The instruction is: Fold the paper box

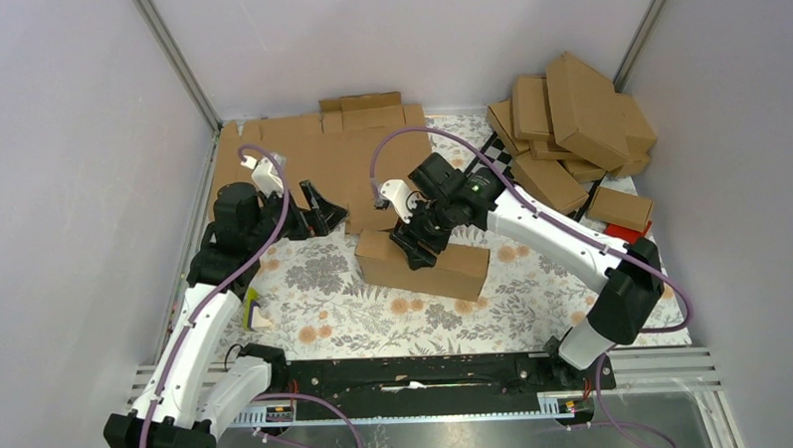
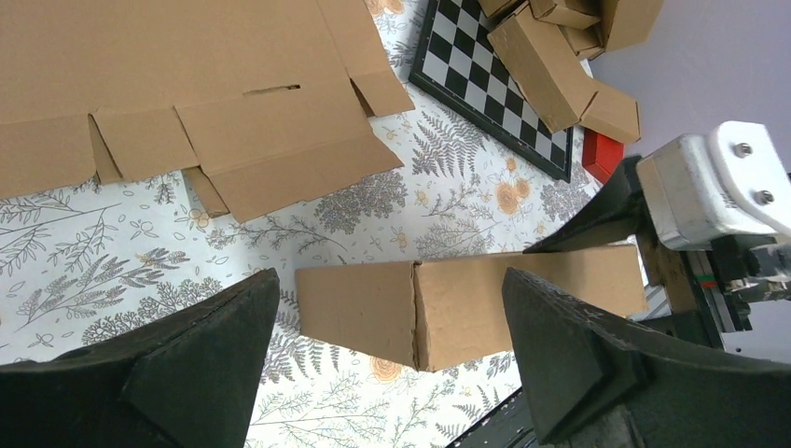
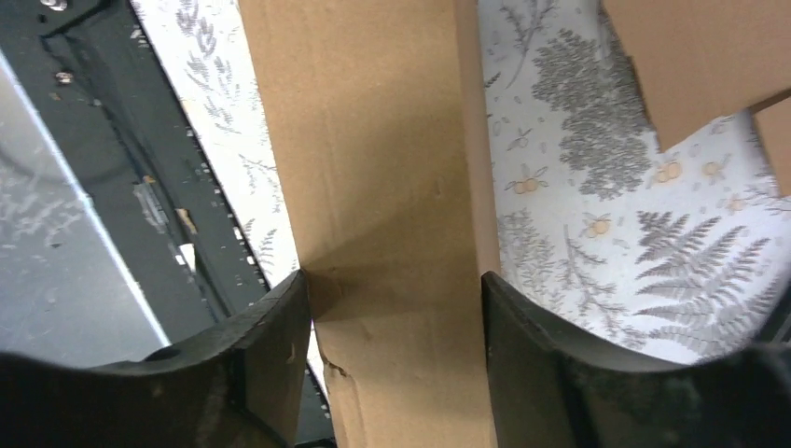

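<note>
Black fingers of the right tool fill the bottom of the right wrist view. One is pressed to each long side of the plain brown corrugated cardboard paper box. The cardboard is creased just below the finger on the left of that view, and the tool is clamped across the box.

From above, the folded, closed paper box lies near the middle of the white floral-patterned surface. It sits slightly askew, just beyond the long black metal rail that joins the two arm bases. The right tool reaches down onto the box's top from behind.

The left tool hangs above the surface to the left of the box, jaws spread wide with nothing between them. It is aimed toward the box's short end and is clear of it.

Large flat brown cardboard die-cut sheets lie against the far wall behind both tools. At the far right corner is a heap of folded brown cardboard boxes. They rest partly on a black-and-white checkered board. A small red block lies beside the heap's near edge.
</note>
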Robot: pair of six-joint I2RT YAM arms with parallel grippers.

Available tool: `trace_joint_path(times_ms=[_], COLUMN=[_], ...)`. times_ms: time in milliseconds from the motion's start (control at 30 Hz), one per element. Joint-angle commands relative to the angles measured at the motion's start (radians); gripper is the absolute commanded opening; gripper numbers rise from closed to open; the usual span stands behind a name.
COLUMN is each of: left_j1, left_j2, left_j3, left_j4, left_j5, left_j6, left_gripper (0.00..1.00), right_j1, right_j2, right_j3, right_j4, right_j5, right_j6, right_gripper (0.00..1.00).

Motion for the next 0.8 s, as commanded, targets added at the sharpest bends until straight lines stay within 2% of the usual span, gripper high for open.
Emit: trace_joint_path(times_ms=[0,100,167,233,367,500,533,567,633,667,733,767], left_j1=[-0.001,-0.001,-0.001,-0.001,-0.001,-0.001,-0.001,-0.001,-0.002,-0.002,-0.002,-0.002], left_j2=[0.005,0.001,-0.003,-0.004,0.010,0.025,0.028,0.033,0.039,0.042,0.047,0.048], left_j3=[-0.011,-0.002,0.001,0.001,-0.003,-0.002,0.009,0.017,0.029,0.031,0.034,0.037], left_j4=[0.061,0.051,0.046,0.047,0.063,0.077,0.070,0.062,0.054,0.054,0.054,0.054], left_j5=[0.017,0.011,0.009,0.015,0.039,0.075,0.082,0.089,0.099,0.101,0.106,0.106], left_j6=[0.005,0.006,0.007,0.003,-0.007,-0.016,-0.016,-0.014,-0.013,-0.014,-0.018,-0.019], left_gripper=[0.96,0.96,0.95,0.95,0.95,0.94,0.94,0.94,0.94,0.94,0.94,0.93], right_j1=[0.025,0.026,0.025,0.025,0.026,0.014,-0.003,-0.023,-0.110,-0.167,-0.268,-0.308], right_j2=[-0.024,-0.095,-0.160,-0.215,-0.325,-0.413,-0.429,-0.437,-0.434,-0.423,-0.377,-0.345], right_j3=[0.000,0.005,0.016,0.024,-0.020,-0.090,-0.108,-0.114,-0.095,-0.075,-0.038,-0.027], right_j4=[0.054,0.105,0.132,0.160,0.276,0.538,0.631,0.725,0.827,0.833,0.870,0.898], right_j5=[0.181,0.225,0.320,0.492,0.845,1.169,1.206,1.235,1.228,1.199,1.161,1.155], right_j6=[-0.020,-0.036,-0.045,-0.040,-0.115,-0.300,-0.366,-0.427,-0.462,-0.444,-0.436,-0.461], right_gripper=[0.43,0.43,0.42,0.38,0.39,0.40,0.38,0.32,0.22,0.22,0.34,0.35])
